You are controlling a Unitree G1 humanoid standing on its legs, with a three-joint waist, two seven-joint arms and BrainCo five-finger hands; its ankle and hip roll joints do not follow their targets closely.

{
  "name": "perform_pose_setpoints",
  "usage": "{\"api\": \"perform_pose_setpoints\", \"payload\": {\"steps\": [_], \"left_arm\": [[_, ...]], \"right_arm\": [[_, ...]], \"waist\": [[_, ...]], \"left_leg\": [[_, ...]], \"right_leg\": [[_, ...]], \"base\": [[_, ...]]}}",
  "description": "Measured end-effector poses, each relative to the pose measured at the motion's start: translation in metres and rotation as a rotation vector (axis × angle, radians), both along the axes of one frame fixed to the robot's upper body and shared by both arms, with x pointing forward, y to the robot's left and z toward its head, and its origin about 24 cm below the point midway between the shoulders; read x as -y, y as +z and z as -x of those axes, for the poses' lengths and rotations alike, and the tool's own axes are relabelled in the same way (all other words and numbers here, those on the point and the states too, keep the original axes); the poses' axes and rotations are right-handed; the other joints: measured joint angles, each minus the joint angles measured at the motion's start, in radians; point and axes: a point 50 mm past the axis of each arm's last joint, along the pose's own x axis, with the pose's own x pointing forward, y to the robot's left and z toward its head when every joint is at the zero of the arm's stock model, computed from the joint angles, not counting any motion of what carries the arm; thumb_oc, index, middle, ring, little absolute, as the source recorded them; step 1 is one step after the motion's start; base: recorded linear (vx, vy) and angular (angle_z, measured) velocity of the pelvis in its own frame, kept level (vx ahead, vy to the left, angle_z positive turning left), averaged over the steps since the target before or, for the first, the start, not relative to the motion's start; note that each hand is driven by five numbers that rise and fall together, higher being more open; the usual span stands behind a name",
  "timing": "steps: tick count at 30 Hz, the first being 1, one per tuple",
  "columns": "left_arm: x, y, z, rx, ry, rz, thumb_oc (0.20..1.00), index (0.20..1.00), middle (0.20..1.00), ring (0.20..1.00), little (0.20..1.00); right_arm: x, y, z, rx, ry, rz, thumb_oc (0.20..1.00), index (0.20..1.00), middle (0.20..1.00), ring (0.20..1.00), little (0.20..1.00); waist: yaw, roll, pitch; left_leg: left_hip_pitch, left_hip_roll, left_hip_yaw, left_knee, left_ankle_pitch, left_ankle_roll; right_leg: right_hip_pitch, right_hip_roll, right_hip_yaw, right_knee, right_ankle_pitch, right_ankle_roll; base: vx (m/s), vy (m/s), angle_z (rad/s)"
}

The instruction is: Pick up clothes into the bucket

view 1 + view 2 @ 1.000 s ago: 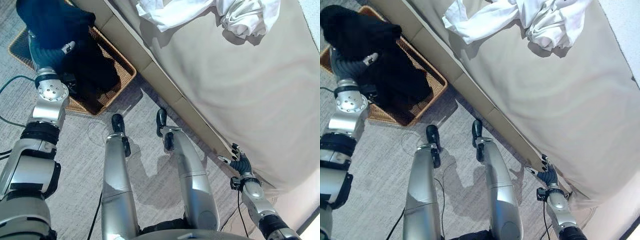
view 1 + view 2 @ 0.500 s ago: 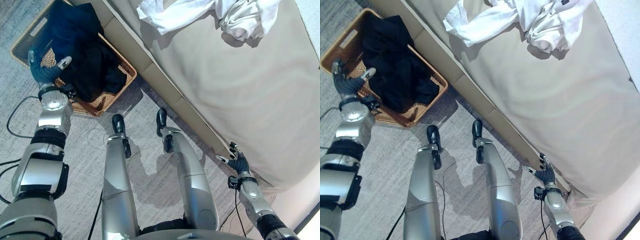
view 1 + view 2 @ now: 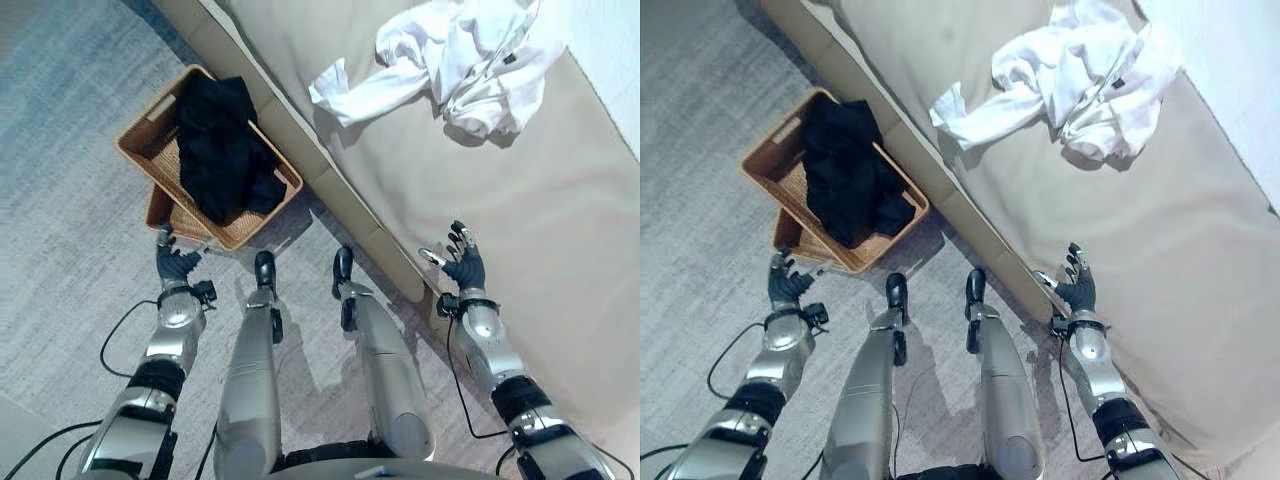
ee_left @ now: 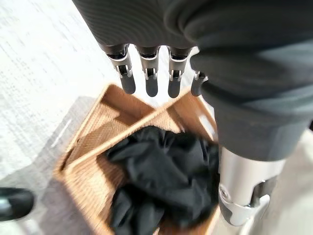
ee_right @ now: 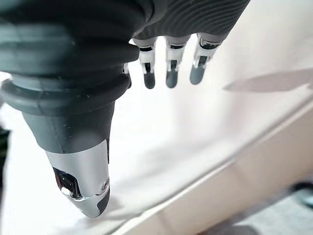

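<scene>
A black garment (image 3: 222,150) lies heaped in the woven basket (image 3: 150,146) on the floor beside the bed; the left wrist view shows the same black garment (image 4: 164,183) in the basket (image 4: 93,171). A crumpled white garment (image 3: 455,62) rests on the beige bed (image 3: 540,240), far side. My left hand (image 3: 174,264) hovers open over the carpet just in front of the basket, holding nothing. My right hand (image 3: 463,265) is open above the bed's near edge, well short of the white garment.
The grey carpet (image 3: 70,200) spreads left of the basket. The bed's padded side rail (image 3: 330,180) runs diagonally between basket and mattress. A second woven basket (image 3: 170,215) pokes out under the basket.
The camera has pulled back and shifted. My left hand has drawn away from the basket to the floor in front of it, leaving the black garment inside. My right hand has risen over the bed edge.
</scene>
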Motion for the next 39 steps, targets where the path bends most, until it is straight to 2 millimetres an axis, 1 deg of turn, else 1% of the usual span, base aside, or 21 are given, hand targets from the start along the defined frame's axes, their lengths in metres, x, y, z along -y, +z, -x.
{"api": "perform_pose_setpoints", "payload": {"steps": [1, 2, 4, 5, 6, 8, 12, 13, 16, 20, 24, 25, 28, 31, 32, 34, 35, 36, 37, 38, 39], "left_arm": [[0.005, -0.005, 0.003, -0.017, -0.036, -0.015, 1.000, 1.000, 1.000, 1.000, 1.000], [0.011, -0.013, 0.006, -0.049, -0.079, -0.029, 1.000, 1.000, 1.000, 1.000, 1.000], [0.021, -0.023, 0.012, -0.084, -0.131, -0.039, 1.000, 1.000, 1.000, 1.000, 1.000], [0.026, -0.029, 0.014, -0.108, -0.156, -0.043, 1.000, 1.000, 1.000, 1.000, 1.000], [0.034, -0.035, 0.017, -0.130, -0.186, -0.049, 1.000, 1.000, 1.000, 1.000, 1.000], [0.041, -0.043, 0.024, -0.157, -0.211, -0.064, 1.000, 1.000, 1.000, 1.000, 1.000], [0.048, -0.064, 0.041, -0.250, -0.275, -0.145, 1.000, 1.000, 1.000, 1.000, 1.000], [0.049, -0.067, 0.045, -0.262, -0.286, -0.156, 1.000, 1.000, 1.000, 1.000, 1.000], [0.055, -0.085, 0.067, -0.333, -0.303, -0.136, 1.000, 1.000, 1.000, 1.000, 1.000], [0.056, -0.097, 0.083, -0.393, -0.320, -0.134, 1.000, 1.000, 1.000, 1.000, 1.000], [0.067, -0.101, 0.087, -0.422, -0.417, -0.165, 1.000, 1.000, 1.000, 1.000, 1.000], [0.071, -0.102, 0.088, -0.424, -0.444, -0.171, 1.000, 1.000, 1.000, 1.000, 1.000], [0.075, -0.104, 0.090, -0.430, -0.465, -0.173, 1.000, 1.000, 1.000, 1.000, 1.000], [0.080, -0.103, 0.089, -0.424, -0.493, -0.177, 1.000, 1.000, 1.000, 1.000, 1.000], [0.083, -0.102, 0.089, -0.419, -0.504, -0.177, 1.000, 1.000, 1.000, 1.000, 1.000], [0.086, -0.098, 0.086, -0.393, -0.510, -0.175, 1.000, 1.000, 1.000, 1.000, 1.000], [0.088, -0.097, 0.084, -0.386, -0.505, -0.164, 1.000, 1.000, 1.000, 1.000, 1.000], [0.088, -0.097, 0.083, -0.384, -0.504, -0.159, 1.000, 1.000, 1.000, 1.000, 1.000], [0.089, -0.096, 0.083, -0.379, -0.504, -0.154, 1.000, 1.000, 1.000, 1.000, 1.000], [0.090, -0.096, 0.082, -0.377, -0.503, -0.151, 1.000, 1.000, 1.000, 1.000, 1.000], [0.091, -0.096, 0.083, -0.372, -0.496, -0.140, 1.000, 1.000, 1.000, 1.000, 1.000]], "right_arm": [[0.001, -0.001, 0.001, -0.006, -0.002, 0.007, 1.000, 1.000, 1.000, 1.000, 1.000], [0.003, -0.005, 0.002, -0.026, -0.006, 0.025, 1.000, 1.000, 1.000, 1.000, 1.000], [0.004, -0.010, 0.005, -0.048, -0.008, 0.043, 1.000, 1.000, 1.000, 1.000, 1.000], [0.005, -0.013, 0.006, -0.061, -0.008, 0.057, 1.000, 1.000, 1.000, 1.000, 1.000], [0.009, -0.015, 0.009, -0.071, -0.013, 0.074, 1.000, 1.000, 1.000, 1.000, 1.000], [0.009, -0.016, 0.010, -0.083, -0.003, 0.111, 1.000, 1.000, 1.000, 1.000, 1.000], [0.010, -0.009, 0.006, -0.062, -0.016, 0.181, 1.000, 1.000, 1.000, 1.000, 1.000], [0.011, -0.007, 0.004, -0.057, -0.024, 0.193, 1.000, 1.000, 1.000, 1.000, 1.000], [0.019, 0.003, 0.001, -0.026, -0.061, 0.259, 1.000, 1.000, 1.000, 1.000, 1.000], [0.037, 0.039, -0.017, 0.067, -0.129, 0.477, 1.000, 1.000, 1.000, 1.000, 1.000], [0.056, 0.070, -0.037, 0.107, -0.256, 0.623, 1.000, 1.000, 1.000, 1.000, 1.000], [0.063, 0.078, -0.041, 0.111, -0.303, 0.643, 1.000, 1.000, 1.000, 1.000, 1.000], [0.072, 0.091, -0.046, 0.115, -0.369, 0.684, 1.000, 1.000, 1.000, 1.000, 1.000], [0.091, 0.104, -0.051, 0.088, -0.453, 0.738, 1.000, 1.000, 1.000, 1.000, 1.000], [0.098, 0.111, -0.053, 0.079, -0.476, 0.768, 1.000, 1.000, 1.000, 1.000, 1.000], [0.113, 0.139, -0.056, 0.103, -0.535, 0.824, 1.000, 1.000, 1.000, 1.000, 1.000], [0.121, 0.157, -0.060, 0.106, -0.566, 0.873, 1.000, 1.000, 1.000, 1.000, 1.000], [0.124, 0.162, -0.060, 0.104, -0.583, 0.877, 1.000, 1.000, 1.000, 1.000, 1.000], [0.127, 0.167, -0.060, 0.104, -0.598, 0.890, 1.000, 1.000, 1.000, 1.000, 1.000], [0.129, 0.169, -0.060, 0.096, -0.608, 0.895, 1.000, 1.000, 1.000, 1.000, 1.000], [0.130, 0.178, -0.064, 0.088, -0.634, 0.899, 1.000, 1.000, 1.000, 1.000, 1.000]], "waist": [[0.003, 0.009, -0.002], [0.013, 0.032, 0.000], [0.019, 0.060, -0.002], [0.017, 0.073, -0.010], [0.017, 0.098, -0.024], [0.018, 0.123, -0.038], [0.021, 0.165, -0.087], [0.023, 0.171, -0.091], [0.020, 0.189, -0.143], [0.025, 0.197, -0.154], [0.034, 0.200, -0.156], [0.044, 0.200, -0.156], [0.050, 0.203, -0.155], [0.052, 0.222, -0.146], [0.059, 0.231, -0.145], [0.053, 0.251, -0.135], [0.053, 0.256, -0.118], [0.056, 0.259, -0.106], [0.073, 0.260, -0.091], [0.075, 0.261, -0.083], [0.072, 0.266, -0.073]], "left_leg": [[0.031, 0.000, -0.002, -0.024, 0.007, -0.003], [0.107, 0.000, -0.011, -0.079, 0.028, -0.007], [0.194, 0.004, -0.019, -0.137, 0.042, -0.009], [0.224, 0.004, -0.026, -0.156, 0.048, -0.010], [0.250, 0.007, -0.033, -0.175, 0.051, -0.012], [0.289, 0.010, -0.041, -0.206, 0.063, -0.014], [0.337, 0.020, -0.054, -0.239, 0.068, -0.017], [0.345, 0.022, -0.056, -0.243, 0.068, -0.017], [0.370, 0.024, -0.055, -0.259, 0.072, -0.022], [0.376, 0.024, -0.056, -0.258, 0.072, -0.022], [0.337, 0.019, -0.055, -0.252, 0.074, -0.019], [0.323, 0.016, -0.053, -0.251, 0.077, -0.017], [0.300, 0.007, -0.056, -0.249, 0.086, -0.010], [0.293, -0.010, -0.071, -0.245, 0.091, -0.007], [0.281, -0.018, -0.079, -0.241, 0.092, -0.006], [0.236, -0.028, -0.085, -0.234, 0.095, -0.002], [0.206, -0.032, -0.086, -0.223, 0.106, -0.004], [0.205, -0.033, -0.086, -0.221, 0.108, -0.003], [0.200, -0.032, -0.087, -0.220, 0.111, -0.002], [0.195, -0.032, -0.087, -0.221, 0.113, -0.002], [0.172, -0.032, -0.087, -0.220, 0.119, -0.008]], "right_leg": [[0.029, 0.000, -0.006, -0.012, 0.000, 0.001], [0.100, 0.001, -0.020, -0.046, 0.007, 0.003], [0.184, 0.006, -0.029, -0.084, 0.008, 0.005], [0.215, 0.007, -0.035, -0.100, 0.011, 0.005], [0.246, 0.009, -0.049, -0.119, 0.011, 0.005], [0.287, 0.014, -0.058, -0.146, 0.015, 0.005], [0.344, 0.025, -0.078, -0.186, 0.018, 0.003], [0.357, 0.028, -0.079, -0.196, 0.019, 0.003], [0.381, 0.031, -0.078, -0.214, 0.021, 0.003], [0.384, 0.032, -0.078, -0.210, 0.020, 0.003], [0.321, 0.025, -0.070, -0.158, 0.011, 0.002], [0.294, 0.021, -0.063, -0.134, 0.003, 0.001], [0.250, 0.009, -0.061, -0.081, -0.016, -0.002], [0.225, -0.015, -0.070, -0.019, -0.048, -0.002], [0.206, -0.027, -0.076, 0.004, -0.062, -0.003], [0.154, -0.039, -0.077, 0.037, -0.074, -0.001], [0.119, -0.045, -0.077, 0.063, -0.073, -0.002], [0.118, -0.045, -0.077, 0.067, -0.073, -0.002], [0.105, -0.046, -0.077, 0.080, -0.074, -0.003], [0.098, -0.047, -0.078, 0.083, -0.077, -0.007], [0.072, -0.048, -0.078, 0.091, -0.079, -0.010]], "base": [[0.06, -0.127, 0.19], [0.07, -0.112, 0.15], [0.09, -0.104, 0.13], [0.08, -0.111, 0.15], [0.09, -0.117, 0.14], [0.10, -0.094, 0.12], [0.09, -0.058, 0.10], [0.12, -0.045, 0.00], [0.06, -0.023, 0.01], [0.01, -0.006, 0.00], [0.02, 0.003, -0.05], [0.00, 0.000, 0.00], [0.01, 0.011, 0.06], [-0.01, 0.015, 0.19], [-0.03, -0.002, 0.27], [-0.03, -0.002, 0.20], [-0.04, -0.009, 0.08], [-0.08, -0.028, 0.03], [-0.06, -0.026, 0.00], [-0.08, -0.012, 0.01], [-0.06, 0.003, 0.02]]}}
